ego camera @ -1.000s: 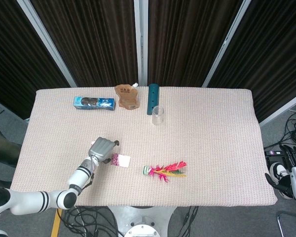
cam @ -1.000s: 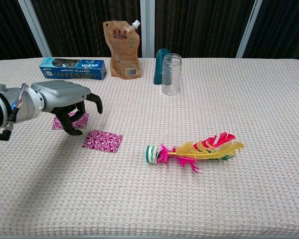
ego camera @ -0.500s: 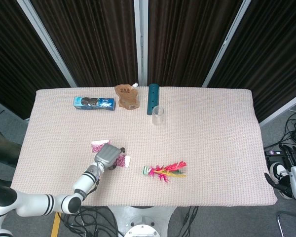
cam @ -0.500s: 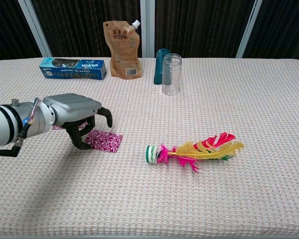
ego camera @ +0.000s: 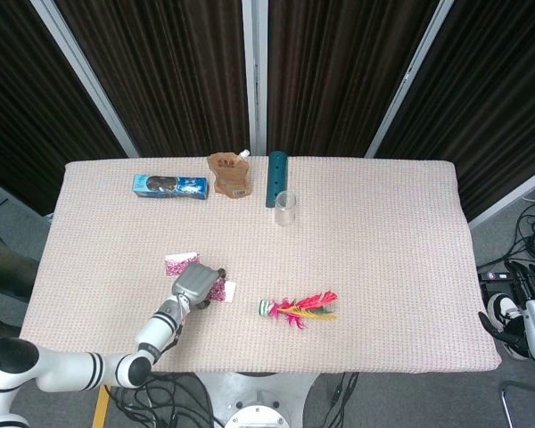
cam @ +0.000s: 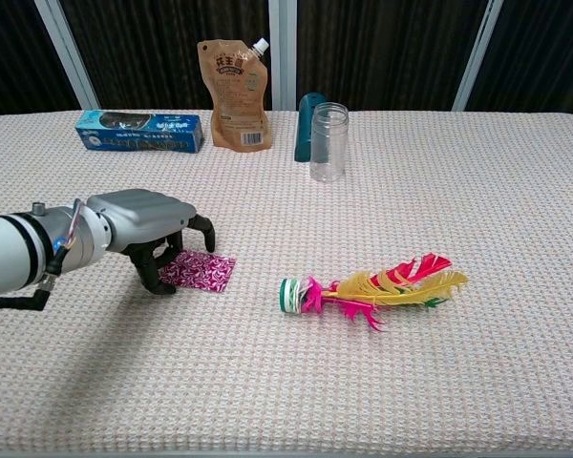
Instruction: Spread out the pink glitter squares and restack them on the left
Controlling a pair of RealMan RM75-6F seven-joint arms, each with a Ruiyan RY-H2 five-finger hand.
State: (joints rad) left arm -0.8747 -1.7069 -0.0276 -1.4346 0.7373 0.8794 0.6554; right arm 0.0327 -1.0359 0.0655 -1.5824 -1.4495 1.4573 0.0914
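Note:
Two pink glitter squares lie on the table. One pink square (ego camera: 180,263) lies bare at the left in the head view. The other pink square (cam: 200,270) (ego camera: 221,290) lies flat, just right of it. My left hand (cam: 145,229) (ego camera: 199,284) arches over this second square's left edge, fingers curled down and apart, fingertips (cam: 162,283) touching the square and the cloth. The square is not lifted. In the chest view the hand hides the left square. My right hand (ego camera: 524,308) hangs off the table's right edge, holding nothing.
A feather shuttlecock (cam: 372,284) lies right of the squares. At the back stand a blue box (cam: 139,131), a brown spout pouch (cam: 234,94), a teal cylinder (cam: 308,124) and a clear jar (cam: 328,141). The woven cloth (cam: 477,219) covers the table.
My left hand left the left square, moved right and settled lower over the second square. The left square became visible in the head view. The right hand has not moved.

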